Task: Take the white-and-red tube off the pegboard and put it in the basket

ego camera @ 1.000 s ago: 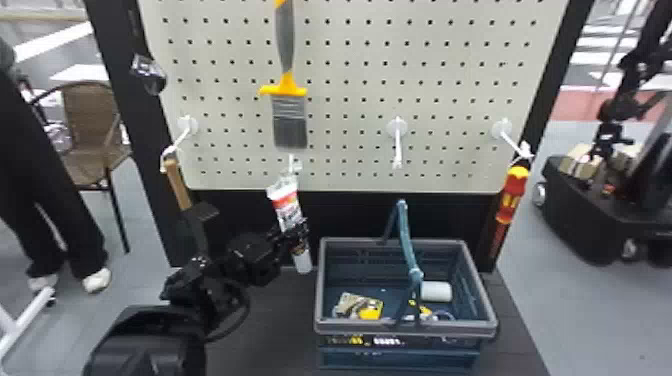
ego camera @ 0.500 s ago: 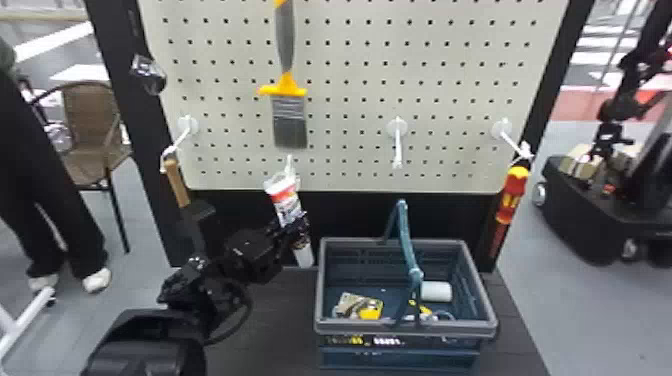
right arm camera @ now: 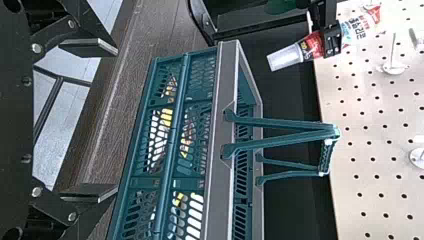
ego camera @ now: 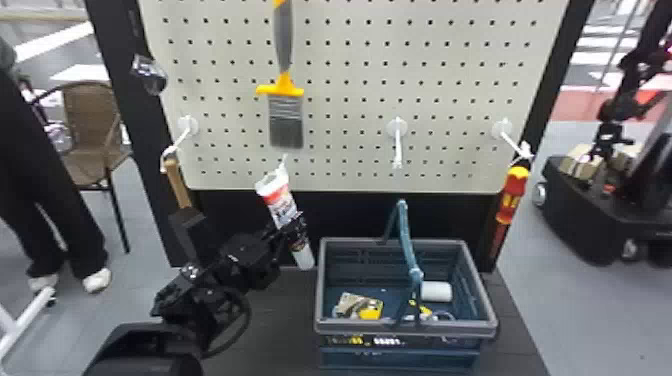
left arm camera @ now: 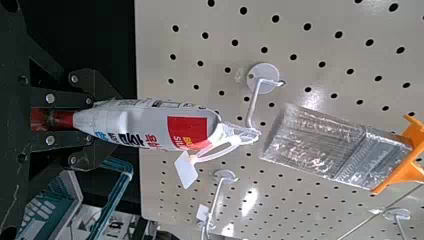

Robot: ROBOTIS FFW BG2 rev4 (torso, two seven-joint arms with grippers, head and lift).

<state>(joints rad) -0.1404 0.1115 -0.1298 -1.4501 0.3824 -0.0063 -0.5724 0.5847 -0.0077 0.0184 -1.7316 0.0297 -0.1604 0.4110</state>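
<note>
Gripping: your left gripper (left arm camera: pixel 82 120), closed round the white-and-red tube (left arm camera: pixel 150 125) near its nozzle end, likely to steady the lift.
Loop: white plastic tie (left arm camera: pixel 242 132) at the tip of the white peg hook (left arm camera: pixel 264 72); you probably need to slip it off.
Right gripper (right arm camera: pixel 117 120): fingers wide apart, empty.
Table (ego camera: pixel 280 340): dark, wood-grained, under your grey-rimmed teal basket (ego camera: pixel 360 327).
Room: brown wicker chair (ego camera: pixel 92 110).

Black arm (ego camera: pixel 250 257), looping cable (ego camera: pixel 248 312), silver screws (left arm camera: pixel 50 98)
</note>
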